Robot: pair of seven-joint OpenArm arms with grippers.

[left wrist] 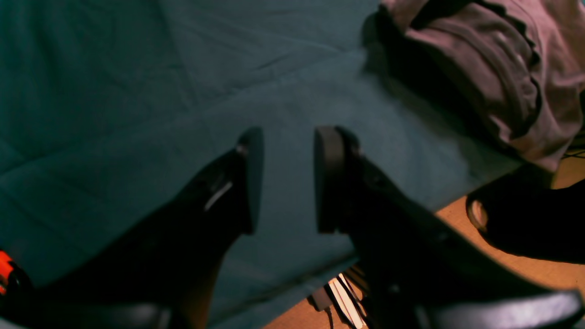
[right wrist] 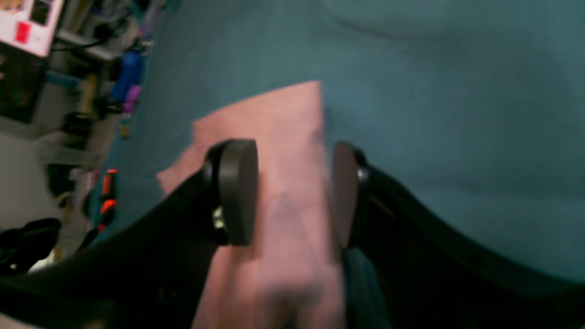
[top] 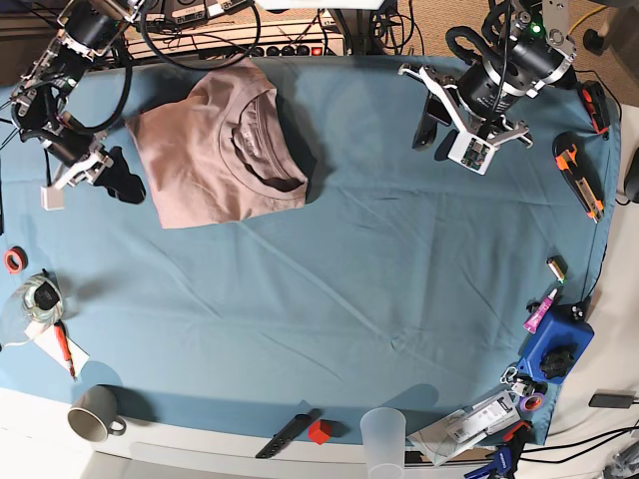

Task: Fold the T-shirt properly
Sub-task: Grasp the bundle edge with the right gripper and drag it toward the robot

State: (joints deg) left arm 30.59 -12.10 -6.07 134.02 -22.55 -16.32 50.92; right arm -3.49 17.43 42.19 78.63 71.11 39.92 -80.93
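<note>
The dusty pink-brown T-shirt (top: 215, 150) lies folded into a rough rectangle at the back left of the teal table cloth (top: 339, 289), collar up. My right gripper (top: 85, 160) hovers just left of the shirt. In the right wrist view it (right wrist: 292, 194) is open, and the shirt's edge (right wrist: 283, 132) shows between the pads, not gripped. My left gripper (top: 431, 118) is at the back right, well apart from the shirt. In the left wrist view it (left wrist: 288, 178) is open and empty over bare cloth, with the shirt (left wrist: 502, 68) at the upper right.
Orange utility knives (top: 579, 175) lie along the right edge. A blue box (top: 554, 349) and small tools sit at the front right. A mug (top: 95, 414), a clear cup (top: 384, 434) and a black knife (top: 285, 434) line the front edge. A tape roll (top: 14, 260) lies at the left.
</note>
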